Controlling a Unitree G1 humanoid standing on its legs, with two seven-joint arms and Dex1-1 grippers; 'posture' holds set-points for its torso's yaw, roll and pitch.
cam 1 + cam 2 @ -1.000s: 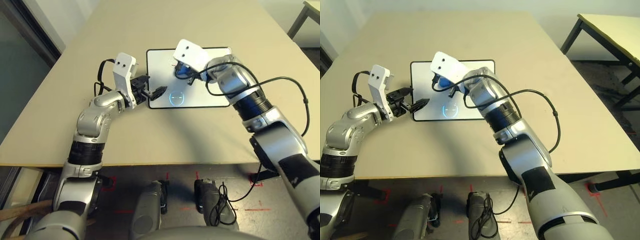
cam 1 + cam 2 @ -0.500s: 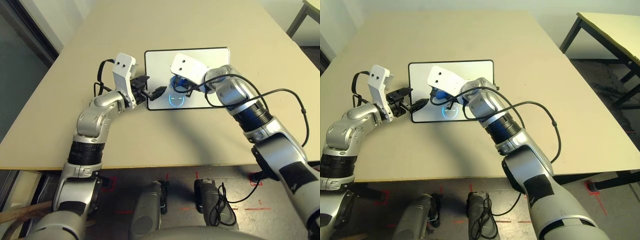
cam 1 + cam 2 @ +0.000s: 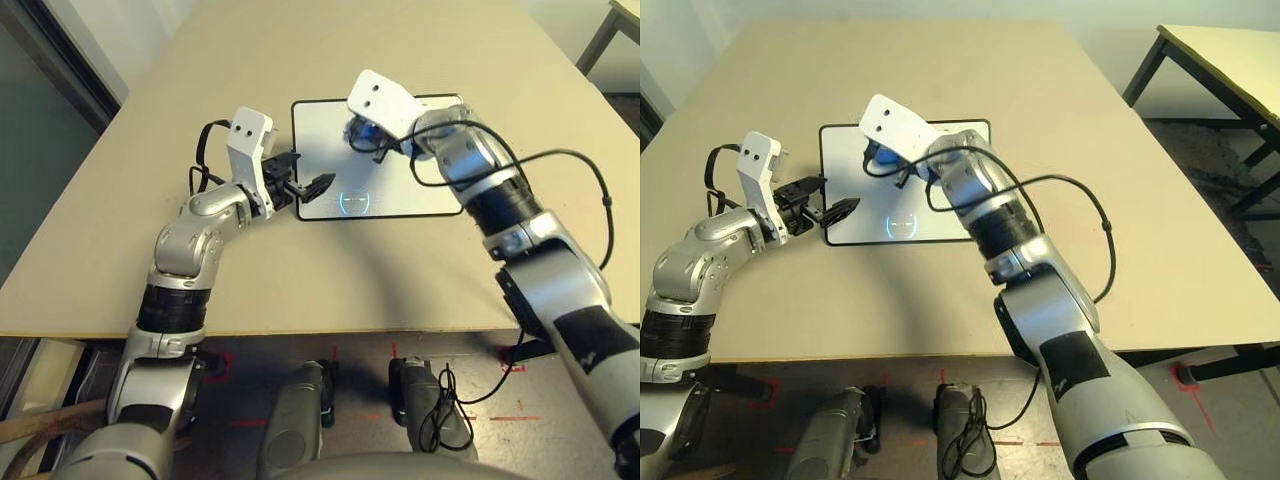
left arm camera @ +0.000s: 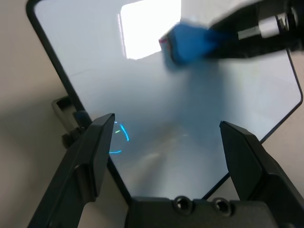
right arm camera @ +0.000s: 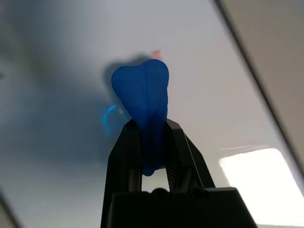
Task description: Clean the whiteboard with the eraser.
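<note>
The right tool (image 5: 153, 142) is clamping the eraser (image 5: 142, 102) over the whiteboard (image 3: 420, 190) on the table (image 3: 300, 280) — the open left tool (image 4: 166, 142) isn't pinning the board, so it could be sliding under wiping.

Left pincer (image 3: 309, 187) gapes, its arm bent; right pincer (image 5: 152, 142) is clamped tight.

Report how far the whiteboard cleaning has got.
Done: the right gripper has its fingers shut on the eraser. In hand: it holds the eraser over the whiteboard. Left: a small red mark remains by the eraser. The open left gripper sits at the board's corner.
</note>
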